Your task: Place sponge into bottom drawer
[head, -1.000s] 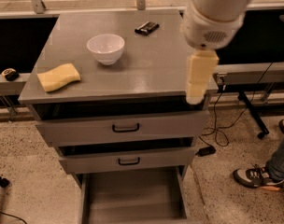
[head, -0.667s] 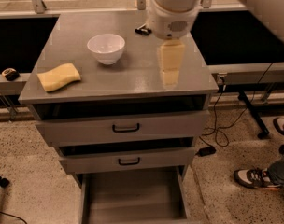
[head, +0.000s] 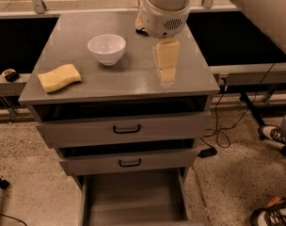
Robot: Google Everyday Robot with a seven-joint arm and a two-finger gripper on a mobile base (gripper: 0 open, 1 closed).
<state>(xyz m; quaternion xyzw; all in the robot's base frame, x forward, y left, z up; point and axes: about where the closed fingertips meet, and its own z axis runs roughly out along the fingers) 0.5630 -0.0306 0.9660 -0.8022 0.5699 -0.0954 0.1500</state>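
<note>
The sponge (head: 59,77) is seen on the surface (head: 129,79), long axis left-right, well left of the unladen gripper (head: 166,78), its opening undeterminable.

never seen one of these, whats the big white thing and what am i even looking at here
The big white shape at the top is a robot's arm. The yellowish block at its end is the gripper, its grasping tool, hanging over the right half of a grey cabinet top. There is just one view, looking down at the cabinet from its front; where the camera is mounted is not known. On the top lie a pale yellow sponge at the front left and a white bowl behind it. Both sit apart from the gripper, so neither is held. Below, the bottom drawer is pulled out; the sponge is meant to go there.
</note>
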